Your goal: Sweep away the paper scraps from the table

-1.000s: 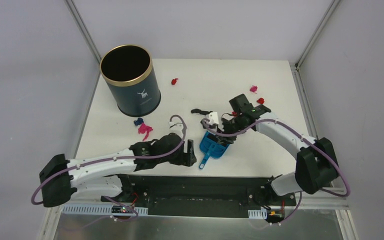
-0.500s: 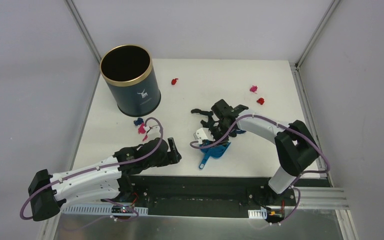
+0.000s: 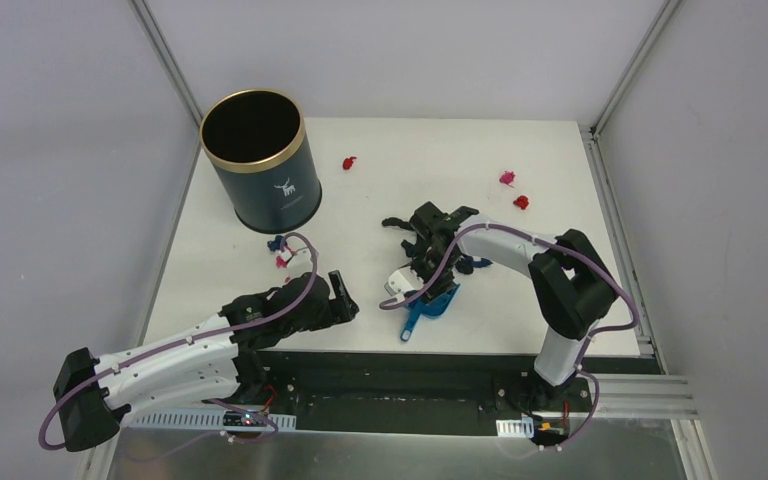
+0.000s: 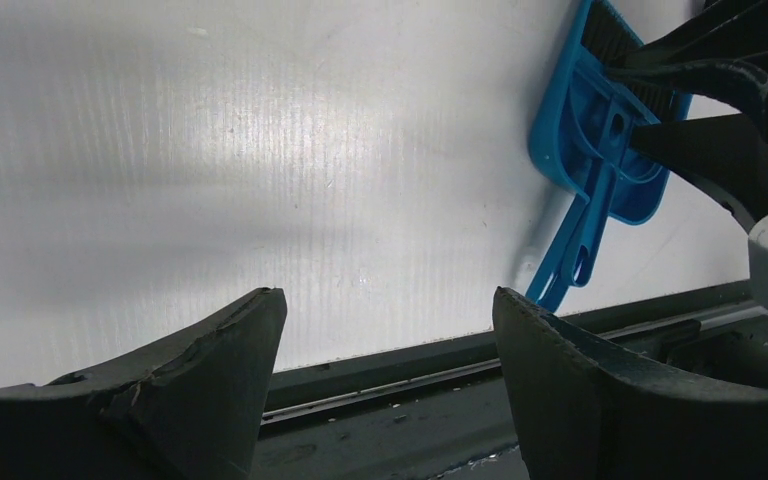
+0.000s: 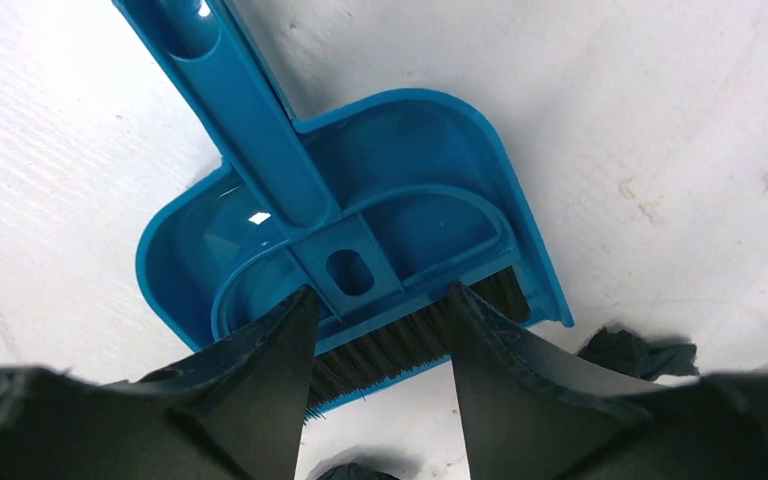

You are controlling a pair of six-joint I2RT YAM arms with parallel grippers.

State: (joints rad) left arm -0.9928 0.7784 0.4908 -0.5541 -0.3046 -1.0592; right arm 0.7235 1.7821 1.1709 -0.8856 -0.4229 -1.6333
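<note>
The right claw (image 5: 380,293) hangs spread over the brush (image 5: 355,270), which lies nested in the dustpan (image 5: 440,150) close to the table's (image 3: 440,150) near edge. Its fingers flank the brush neck but do not clamp it yet. It is best to centre on that neck, close firmly, and lift straight up so the dustpan is not dragged along. The left claw (image 4: 388,296) is released and empty, to the left of the dustpan. The paper scraps (image 3: 349,161) lie scattered: one far-centre, two far right, a few just near of the bin (image 3: 260,165), dark ones beside the right claw. The table is white and faintly ribbed, boxed in by plain grey walls.
</note>
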